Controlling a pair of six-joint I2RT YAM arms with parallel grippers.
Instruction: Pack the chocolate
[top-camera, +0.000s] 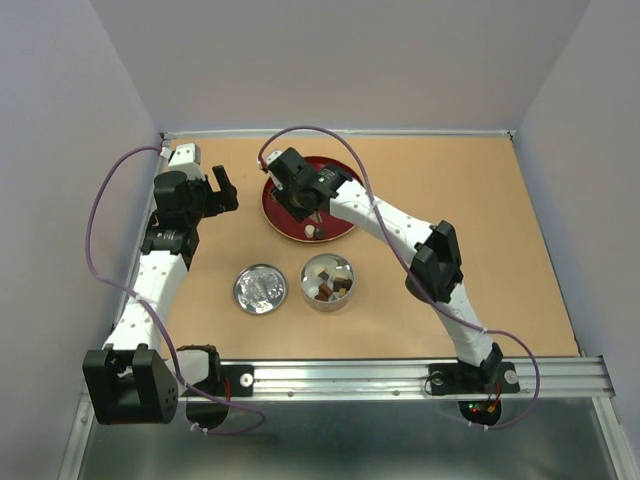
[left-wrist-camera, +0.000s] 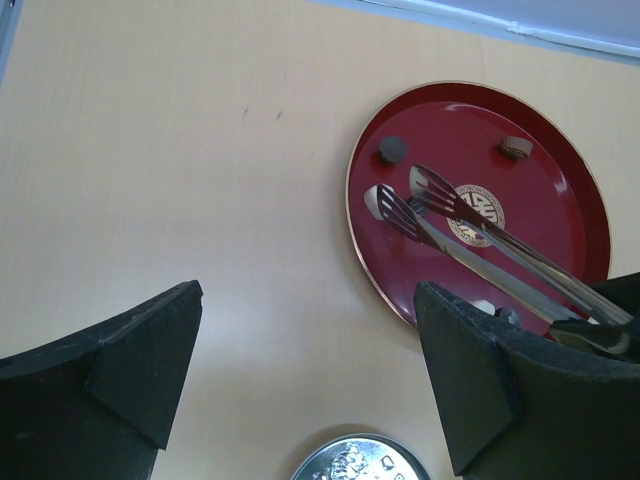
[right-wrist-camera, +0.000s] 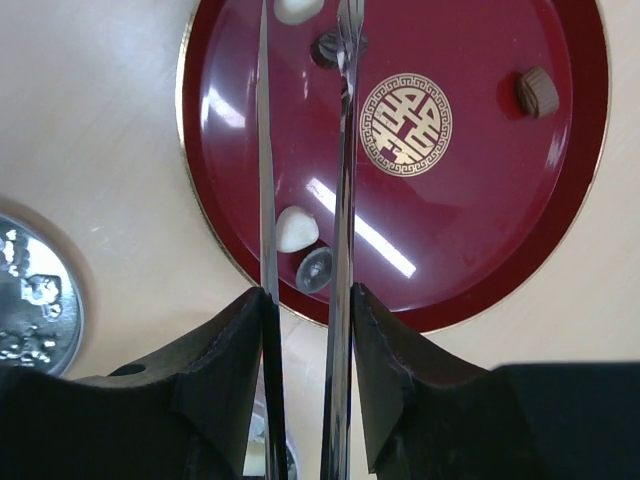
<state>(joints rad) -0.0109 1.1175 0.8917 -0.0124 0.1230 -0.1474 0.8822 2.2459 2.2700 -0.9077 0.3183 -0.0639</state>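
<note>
- The round silver tin stands near the table's front edge. It holds a small heap of the chocolate, brown and cream pieces.
- Just left of it, a silver embossed lid lies flat on the tan table, apart from the tin.
- Further back is the red round plate with a gold emblem. More chocolate lies loose on it: a cream piece touching a dark one near the rim, and a brown one across the plate.
- The right gripper clamps the long metal tongs between its fingers, with the blades parted over the plate. Their tips reach a dark piece and a cream one, but I cannot tell whether they touch.
- The left gripper has its jaws spread wide with nothing between them, over bare table left of the plate.
- The top view best shows inside the tin, and there the right arm hides much of the plate.
- The left wrist view shows the tongs' slotted tips side-on; the right wrist view sees them edge-on.
</note>
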